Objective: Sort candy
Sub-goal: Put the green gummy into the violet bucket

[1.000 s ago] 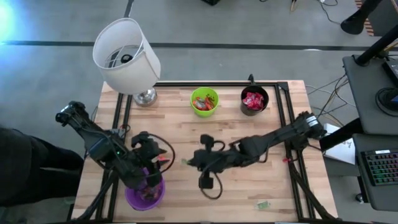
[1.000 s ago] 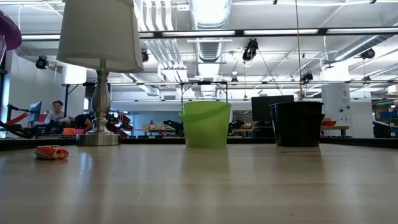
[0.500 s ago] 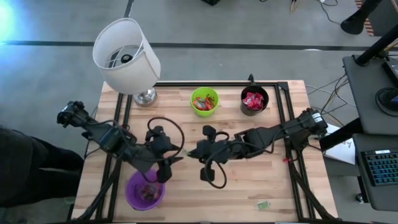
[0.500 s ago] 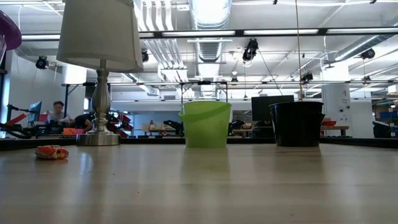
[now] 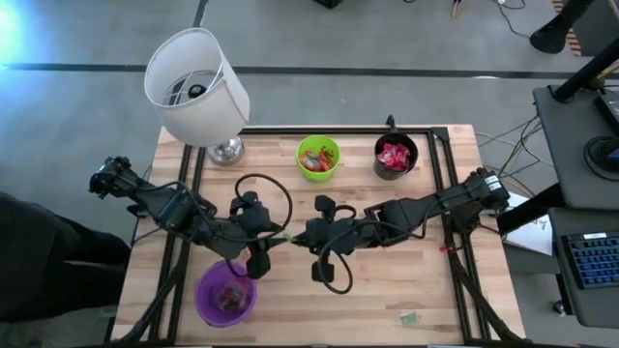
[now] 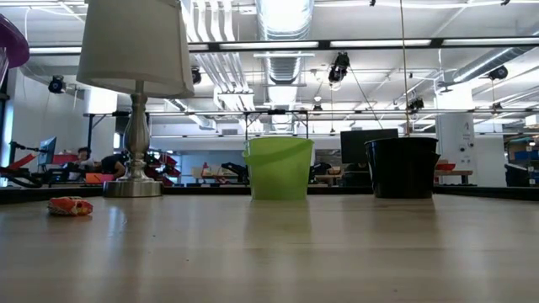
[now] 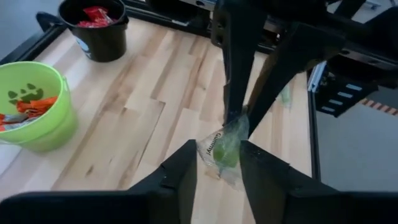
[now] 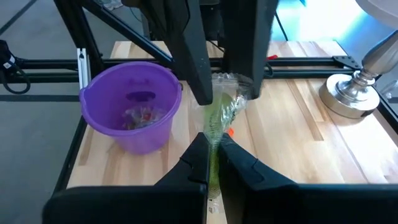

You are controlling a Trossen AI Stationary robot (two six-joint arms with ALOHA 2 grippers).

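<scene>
From above, the left gripper (image 5: pixel 274 242) and right gripper (image 5: pixel 295 239) meet nose to nose at mid-bench, up and to the right of the purple cup (image 5: pixel 225 295), but what passes between them is hidden there. The wrist views show it: a green candy in clear wrap (image 7: pixel 225 144) is pinched by the right fingers (image 8: pixel 209 163), which are closed on it, while the left fingers (image 7: pixel 183 171) stand on either side of the packet, not fully closed. The right wrist view also shows sweets inside the purple cup. The low and right wrist views show an orange-red candy (image 6: pixel 70 205) lying on the bench (image 5: pixel 387 290) beside the lamp (image 5: pixel 198 85). The green cup (image 5: pixel 318 158) holds orange pieces, the black cup (image 5: pixel 395 156) red ones; another green packet (image 5: pixel 410 317) lies near the bench's front edge. Since a second ago the left arm has swung from over the purple cup to the centre, and its fingers have narrowed
</scene>
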